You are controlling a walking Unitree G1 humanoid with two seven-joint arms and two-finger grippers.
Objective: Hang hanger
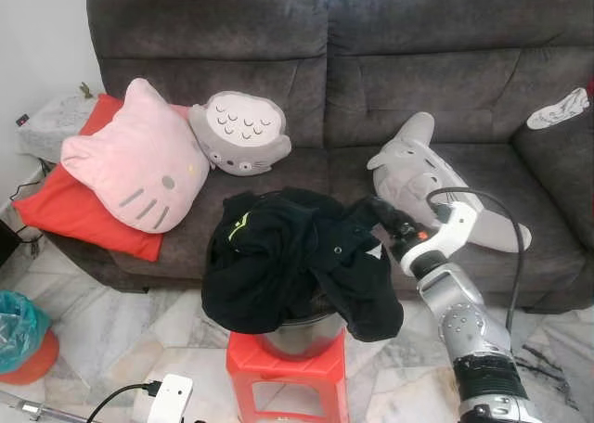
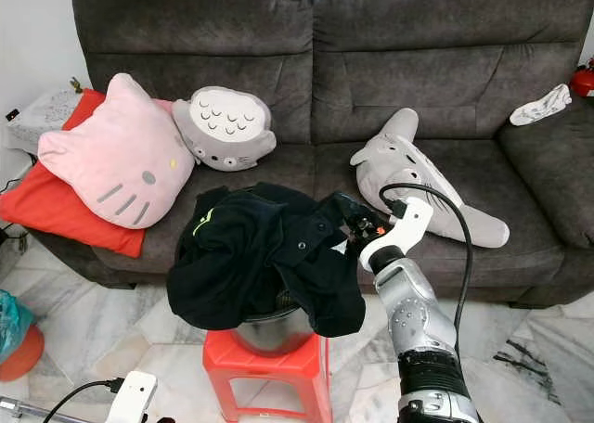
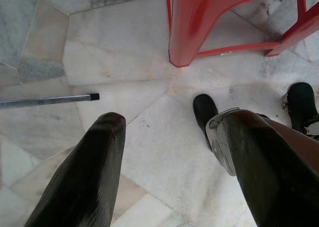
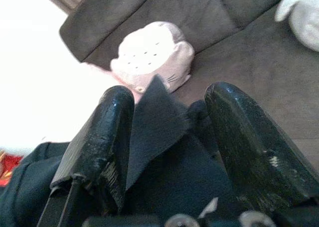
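Observation:
A black garment [image 1: 288, 256] lies heaped over a metal pot [image 1: 302, 335] that stands on a red stool [image 1: 278, 372] in front of the sofa. My right gripper [image 1: 382, 221] reaches into the garment's right edge. In the right wrist view its two fingers stand apart, open, with a raised fold of the black garment [image 4: 154, 122] between them, resting against one finger [image 4: 99, 142]. My left gripper [image 3: 169, 157] hangs low over the marble floor beside the stool's leg [image 3: 192, 28], open and holding nothing.
The dark grey sofa [image 1: 390, 61] carries a pink cat pillow [image 1: 135, 163], a red cushion [image 1: 65, 210], a grey owl plush [image 1: 243, 131] and a grey animal plush [image 1: 427, 168]. A teal bag [image 1: 19, 326] lies on the floor.

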